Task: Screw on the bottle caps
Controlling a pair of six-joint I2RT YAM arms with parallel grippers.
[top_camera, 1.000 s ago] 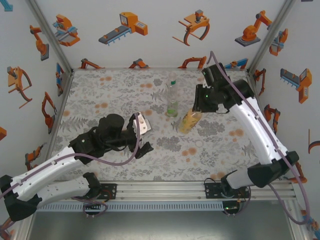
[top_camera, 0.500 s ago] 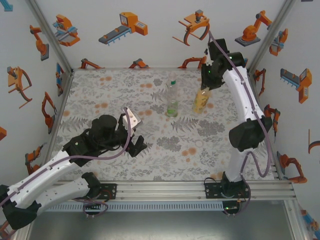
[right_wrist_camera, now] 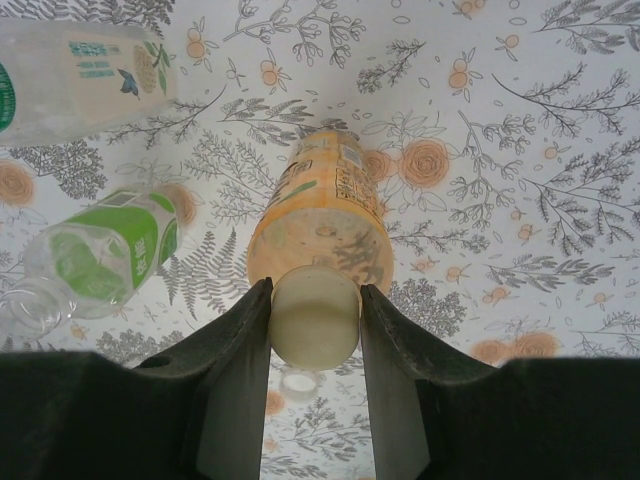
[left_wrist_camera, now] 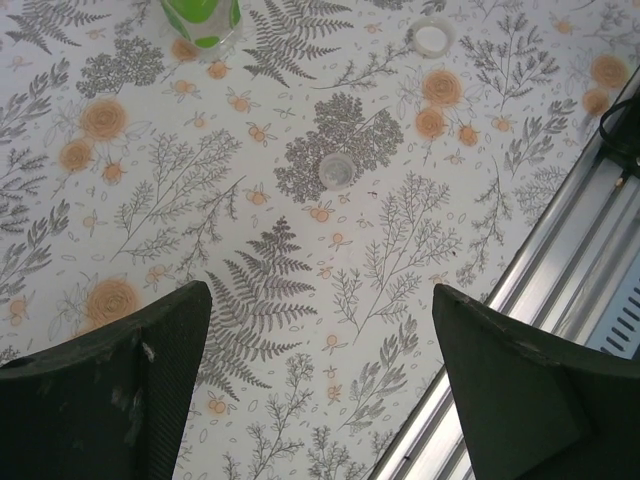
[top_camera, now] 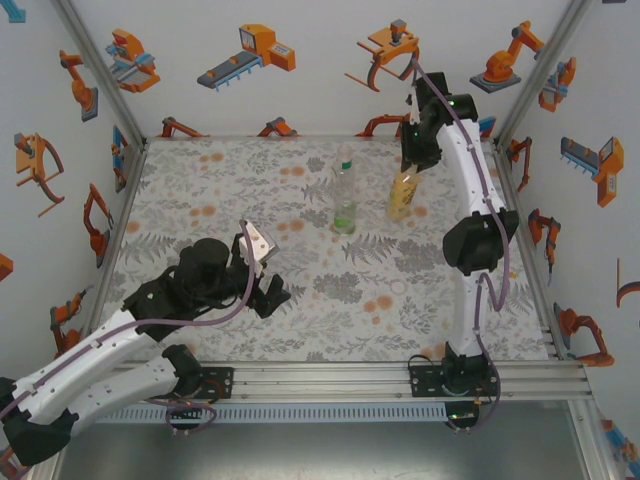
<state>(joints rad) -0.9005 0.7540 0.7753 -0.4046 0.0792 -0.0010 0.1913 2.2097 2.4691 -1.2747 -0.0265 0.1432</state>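
Pinching: your right claw (right_wrist_camera: 315,292) clamps the pale round plastic cap (right_wrist_camera: 315,325) atop the amber-yellow transparent plastic bottle (right_wrist_camera: 320,215), far right of the tabletop (top_camera: 200,180) | left claw (left_wrist_camera: 318,300) spread, empty | bottle likely light, slippery, squashy; grip the stiff cap rim.

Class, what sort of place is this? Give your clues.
Probably a robot test cell: white walls with orange robot stickers, a silver aluminium mounting rail, and a floral-patterned table cover.
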